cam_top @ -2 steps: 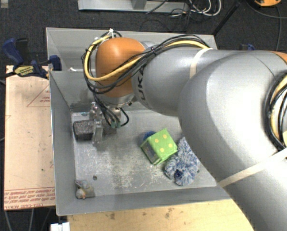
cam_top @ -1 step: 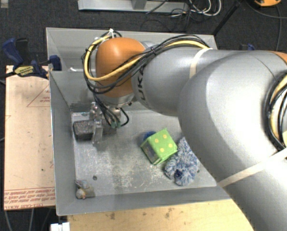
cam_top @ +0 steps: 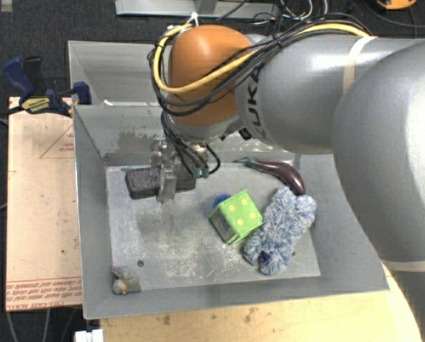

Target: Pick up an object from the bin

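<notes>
Single cam, high above bin (cam_top: 169,258), angled slightly sideways, fairly close; arm (cam_top: 319,98) enters frame right.

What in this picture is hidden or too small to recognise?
In the camera view:
- the dark grey block: its middle is hidden behind the gripper.
- the blue object: mostly hidden behind the green dotted cube.
- the small object in the near-left corner: too small to name.

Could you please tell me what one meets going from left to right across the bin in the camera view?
small tan lump → pincer → green dotted cube → fuzzy blue-and-white cloth
</notes>
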